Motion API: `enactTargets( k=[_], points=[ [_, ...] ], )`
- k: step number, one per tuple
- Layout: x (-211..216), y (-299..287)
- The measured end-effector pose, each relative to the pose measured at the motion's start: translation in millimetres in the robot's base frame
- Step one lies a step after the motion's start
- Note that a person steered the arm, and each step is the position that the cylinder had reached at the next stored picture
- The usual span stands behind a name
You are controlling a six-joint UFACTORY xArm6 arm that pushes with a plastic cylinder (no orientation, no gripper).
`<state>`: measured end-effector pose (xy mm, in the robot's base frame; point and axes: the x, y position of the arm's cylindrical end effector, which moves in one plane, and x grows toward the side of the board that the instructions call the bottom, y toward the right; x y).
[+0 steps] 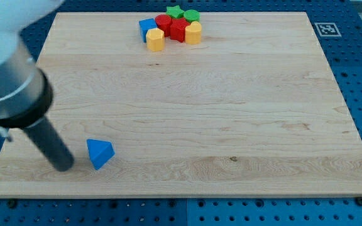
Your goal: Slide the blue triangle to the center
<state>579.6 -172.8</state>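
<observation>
The blue triangle (99, 153) lies on the wooden board (231, 113) near the view's bottom left corner. My tip (63, 166) rests on the board just to the left of the blue triangle, a small gap apart from it. The dark rod slants up from the tip toward the view's upper left, where the arm's grey and white body fills the corner.
A tight cluster of blocks sits at the view's top centre: a blue block (147, 28), two yellow blocks (155, 39) (193, 32), two red blocks (163, 23) (178, 29), a green star (175, 11) and a green block (191, 15). A marker tag (325, 28) lies off the board's top right.
</observation>
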Motion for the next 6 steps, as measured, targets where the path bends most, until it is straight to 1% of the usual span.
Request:
enactTargets(
  k=[2, 3, 4, 5, 6],
  points=[
    [0, 104],
    [0, 112],
    [0, 86],
    [-2, 75],
    [-16, 78]
  ],
)
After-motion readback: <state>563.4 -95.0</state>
